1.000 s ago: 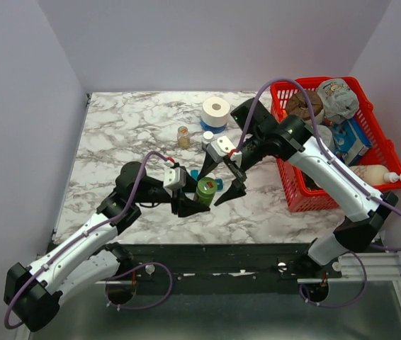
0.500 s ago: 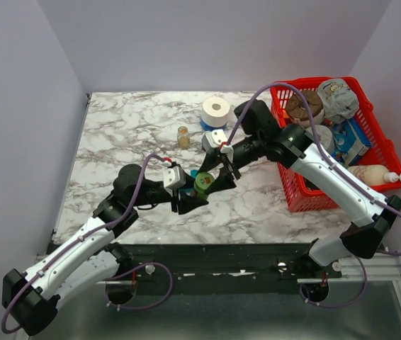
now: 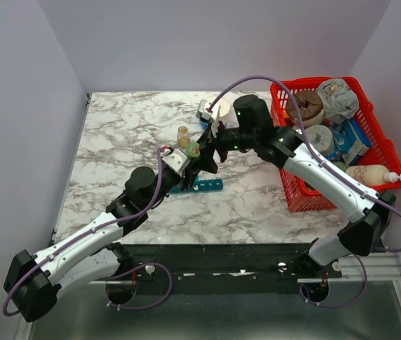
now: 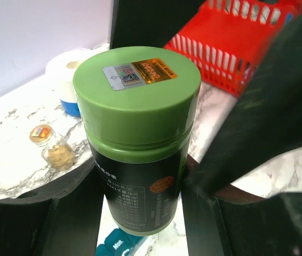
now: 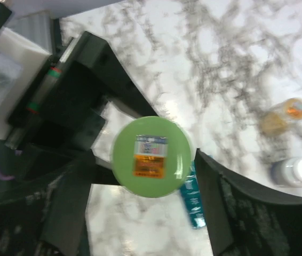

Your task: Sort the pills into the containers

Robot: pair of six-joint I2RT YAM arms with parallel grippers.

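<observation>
On my feed the left gripper [image 3: 187, 161] was clamped around the body of a green-capped bottle [image 4: 137, 101], holding it upright above the marble table [image 3: 115, 134]; the right gripper [image 5: 146, 184] sat over the cap with a finger on either side, but that wrist view was blurred and I could not tell whether it was pinching or merely straddling. The teal pill organizer [image 3: 202, 186] lay flat on the table just beneath the bottle, towards the arm bases; a small amber vial [image 3: 182, 132] stood just beyond; the red basket [image 3: 289, 185] sat well off to the right.
</observation>
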